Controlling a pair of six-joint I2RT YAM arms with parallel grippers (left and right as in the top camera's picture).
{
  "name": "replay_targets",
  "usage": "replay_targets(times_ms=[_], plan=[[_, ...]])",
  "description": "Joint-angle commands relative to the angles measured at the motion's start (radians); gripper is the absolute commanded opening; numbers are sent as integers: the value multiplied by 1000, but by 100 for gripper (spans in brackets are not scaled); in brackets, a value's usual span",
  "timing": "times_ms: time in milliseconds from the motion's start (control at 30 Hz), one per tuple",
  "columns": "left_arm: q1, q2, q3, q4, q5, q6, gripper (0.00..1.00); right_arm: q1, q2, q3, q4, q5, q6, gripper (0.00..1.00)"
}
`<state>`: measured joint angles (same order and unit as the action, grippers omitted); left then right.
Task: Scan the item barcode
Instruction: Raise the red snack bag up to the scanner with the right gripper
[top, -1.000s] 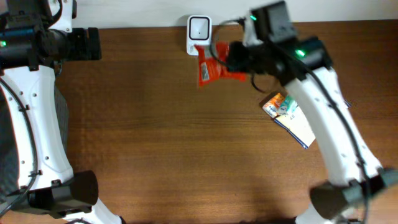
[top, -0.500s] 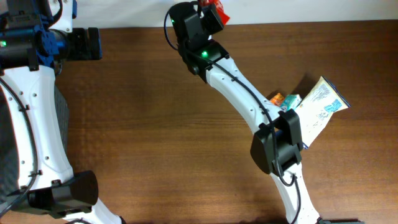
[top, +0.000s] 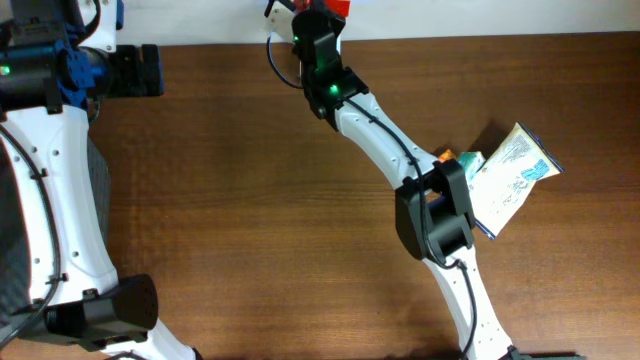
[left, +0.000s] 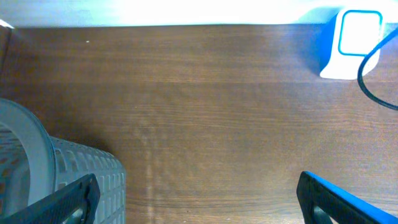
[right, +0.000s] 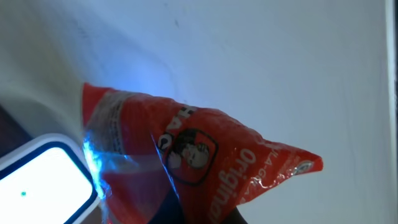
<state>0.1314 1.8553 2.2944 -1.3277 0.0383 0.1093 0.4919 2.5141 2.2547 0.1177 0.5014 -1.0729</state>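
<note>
The red snack packet (right: 186, 155) is up in the air just above and beside the scanner (right: 43, 177), pinched in the clenched right gripper (top: 322, 14). The right wrist view shows this best: the packet's crinkled face with its printed logo is tilted, blue light from the scanner washes over its near end, and a pale wall fills the background. From overhead only a red corner of the packet shows at the top edge of the frame, past the far edge of the tabletop (top: 250, 200), and only slivers of the scanner show there beside the right gripper.

The left wrist view shows the scanner as a white block with the right arm's black cable (left: 373, 81) looping in front of it. Well to that side of the scanner the left gripper (left: 198, 186) hangs released, jaws wide, with nothing between them, next to a grey basket (left: 81, 177). Well away from the scanner on the other side lie a blue-and-white pouch (top: 515, 170) and a small orange-and-teal pack (top: 452, 158), touching.
</note>
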Motion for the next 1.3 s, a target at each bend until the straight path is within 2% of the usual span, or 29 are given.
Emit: replay_targets(times_ms=[0,133,400,1267], plan=[[7,2,-2,2,7,13,99,-16,31,23,74,-48,-146,4],[7,2,-2,2,7,13,99,-16,53,23,138,-102,-259,4],[7,2,-2,2,7,13,99,-16,74,23,153,-221,-259,4],[7,2,-2,2,7,13,99,-29,75,23,144,-247,-258,4]])
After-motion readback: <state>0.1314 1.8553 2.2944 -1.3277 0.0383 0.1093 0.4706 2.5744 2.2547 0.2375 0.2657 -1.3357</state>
